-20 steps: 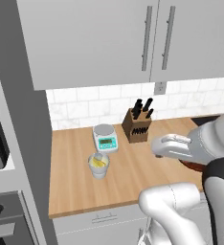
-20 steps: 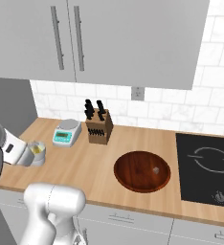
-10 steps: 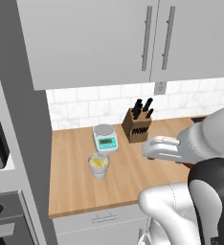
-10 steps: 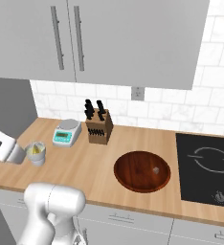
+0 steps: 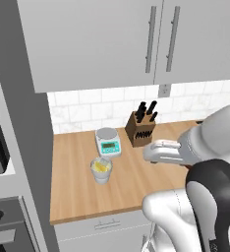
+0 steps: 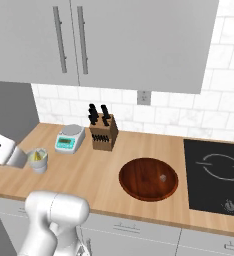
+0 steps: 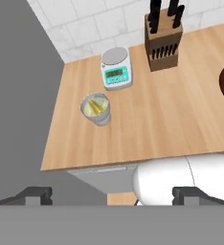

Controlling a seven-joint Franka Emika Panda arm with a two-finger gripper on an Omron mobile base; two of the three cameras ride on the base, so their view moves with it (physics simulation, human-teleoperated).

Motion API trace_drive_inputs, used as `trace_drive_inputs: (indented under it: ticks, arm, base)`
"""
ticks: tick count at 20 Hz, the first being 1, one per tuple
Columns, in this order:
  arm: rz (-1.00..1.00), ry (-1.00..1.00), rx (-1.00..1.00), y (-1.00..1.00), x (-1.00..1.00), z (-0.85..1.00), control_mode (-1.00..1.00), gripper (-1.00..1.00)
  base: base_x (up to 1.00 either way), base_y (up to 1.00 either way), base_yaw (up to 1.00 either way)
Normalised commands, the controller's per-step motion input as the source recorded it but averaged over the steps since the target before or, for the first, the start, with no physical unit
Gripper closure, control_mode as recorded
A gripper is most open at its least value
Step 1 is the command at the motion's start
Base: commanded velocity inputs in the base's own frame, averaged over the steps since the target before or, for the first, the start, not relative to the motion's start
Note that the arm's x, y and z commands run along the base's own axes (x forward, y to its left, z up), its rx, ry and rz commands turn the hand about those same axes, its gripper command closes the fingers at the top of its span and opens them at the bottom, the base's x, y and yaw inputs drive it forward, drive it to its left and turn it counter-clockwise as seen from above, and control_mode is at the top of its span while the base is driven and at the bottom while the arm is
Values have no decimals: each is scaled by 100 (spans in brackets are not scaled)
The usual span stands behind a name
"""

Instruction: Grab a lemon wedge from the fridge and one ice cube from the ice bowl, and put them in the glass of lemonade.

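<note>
- Wooden countertop point(image 6: 89, 175): light wood grain, running along the white tiled wall.
- Glass of lemonade point(image 5: 101, 170): stands on the counter near the left end, just in front of the scale; yellow piece visible inside.
- Kitchen scale point(image 5: 108, 142): white, round plate, teal display; stands near the wall.
- Knife block point(image 6: 102, 132): wooden, dark handles upright; just right of the scale.
- Ice bowl point(image 6: 148, 178): dark reddish-brown, right of the block; 1 pale cube inside.
- Black cooktop point(image 6: 216, 175): set into the counter at the right end.
</note>
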Motion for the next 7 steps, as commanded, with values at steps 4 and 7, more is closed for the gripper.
trace_drive_inputs:
  ticks: [4,7]
  arm:
    - [0,-6,0,0,-24,-4,-100,-100]
    - [0,-6,0,0,-15,0,-100,-100]
  base:
    - [0,0,0]
    - [0,0,0]
